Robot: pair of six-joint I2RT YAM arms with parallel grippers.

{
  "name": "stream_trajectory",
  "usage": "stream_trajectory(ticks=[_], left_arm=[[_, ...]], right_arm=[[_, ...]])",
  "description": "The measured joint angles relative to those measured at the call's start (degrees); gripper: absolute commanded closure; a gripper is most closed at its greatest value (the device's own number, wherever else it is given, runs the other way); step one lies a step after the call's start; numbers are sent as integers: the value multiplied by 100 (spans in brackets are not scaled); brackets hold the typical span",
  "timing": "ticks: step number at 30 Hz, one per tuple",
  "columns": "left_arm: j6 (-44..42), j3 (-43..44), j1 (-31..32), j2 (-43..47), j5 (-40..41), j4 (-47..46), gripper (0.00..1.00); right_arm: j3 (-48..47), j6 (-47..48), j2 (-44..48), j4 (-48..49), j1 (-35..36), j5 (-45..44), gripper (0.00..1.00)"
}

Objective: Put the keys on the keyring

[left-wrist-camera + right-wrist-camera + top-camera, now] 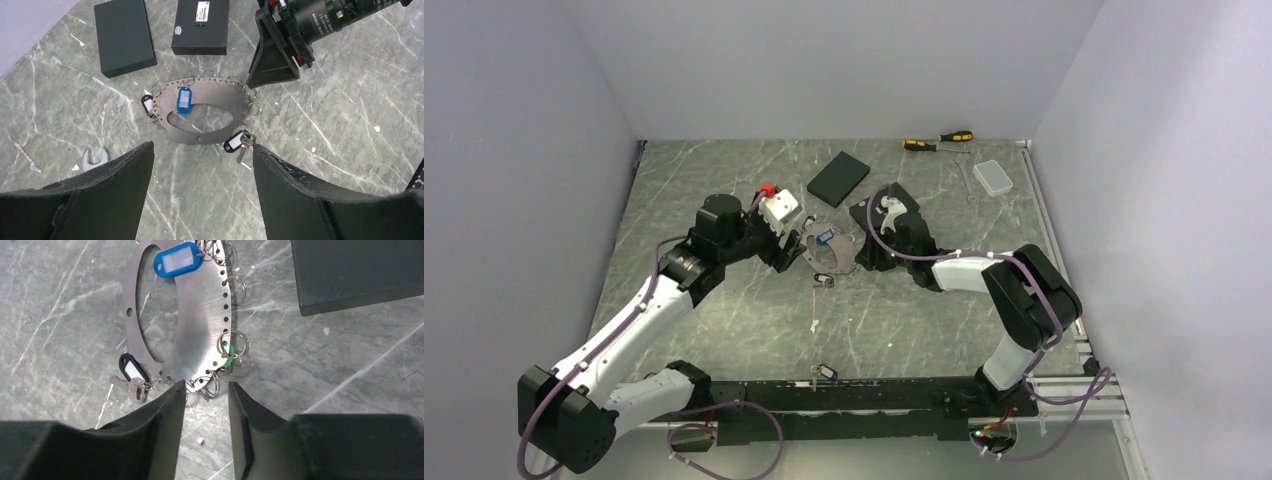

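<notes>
The keyring [832, 255] is a grey oval metal plate with small split rings along its rim, lying flat mid-table. It shows in the left wrist view [212, 93] and the right wrist view [200, 325]. On it hang a blue tag [184, 100], a black-tagged silver key [243, 149] and a green tag [228, 352]. My left gripper [202, 150] is open and empty, hovering just left of the ring. My right gripper [207, 387] is partly open and closing at the ring's right end, with split rings lying by its fingertips. Another key [824, 371] lies near the front edge.
Two black boxes [124, 37] [201, 25] lie behind the ring. Yellow-and-black screwdrivers [937, 141] and a clear box [995, 178] are at the back right. A small wrench [92, 159] and a thin rod [22, 152] lie beside the left gripper.
</notes>
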State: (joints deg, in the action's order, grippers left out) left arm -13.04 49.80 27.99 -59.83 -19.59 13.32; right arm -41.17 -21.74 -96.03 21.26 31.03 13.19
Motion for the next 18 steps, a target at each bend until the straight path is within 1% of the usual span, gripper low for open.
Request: stream_trajectory(ticks=[2,7,15,18], left_arm=[[0,0,2,0,0,0,23],[0,0,2,0,0,0,23],[0,0,31,0,0,0,23],[0,0,35,-2,0,0,23]], right_arm=[[0,-70,-22,76,-22,24,67],[0,-205,-240,197,-46,37,71],[2,-282,-393,203,-46,39,71],[2,-286,-415,243,-46,72,70]])
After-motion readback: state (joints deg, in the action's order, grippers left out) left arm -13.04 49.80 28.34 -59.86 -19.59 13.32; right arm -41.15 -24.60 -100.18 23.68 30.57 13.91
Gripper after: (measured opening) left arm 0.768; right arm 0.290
